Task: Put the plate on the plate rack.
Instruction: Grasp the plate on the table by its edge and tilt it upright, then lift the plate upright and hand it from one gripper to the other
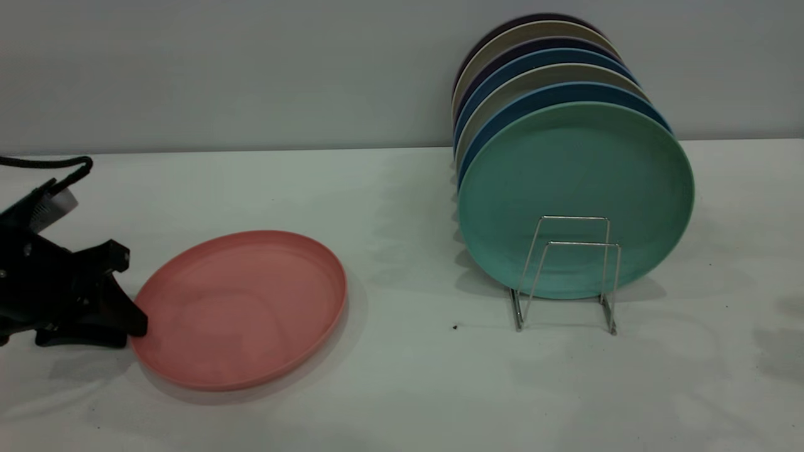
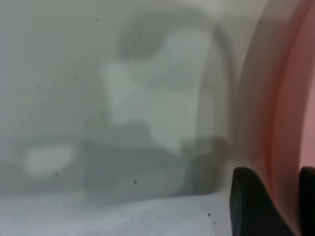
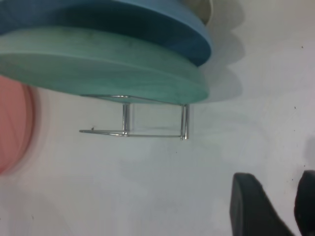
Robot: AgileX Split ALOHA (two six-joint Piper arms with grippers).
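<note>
The salmon-pink plate (image 1: 242, 307) lies on the white table at the left. My left gripper (image 1: 133, 321) is at the plate's left edge. In the left wrist view the gripper (image 2: 278, 173) has the pink rim (image 2: 275, 123) between its two black fingers, closing on it. The silver wire plate rack (image 1: 575, 218) stands at the right and holds a row of upright plates. Its front loops are free in front of the teal-green plate (image 1: 575, 182). My right gripper (image 3: 278, 175) hovers over bare table near the rack (image 3: 152, 133), empty, with its fingers close together.
Behind the teal-green plate stand several more plates, blue (image 1: 553, 94), beige and dark. The rack's row runs back to the grey wall. Bare tabletop lies between the pink plate and the rack. The pink plate's edge also shows in the right wrist view (image 3: 15, 128).
</note>
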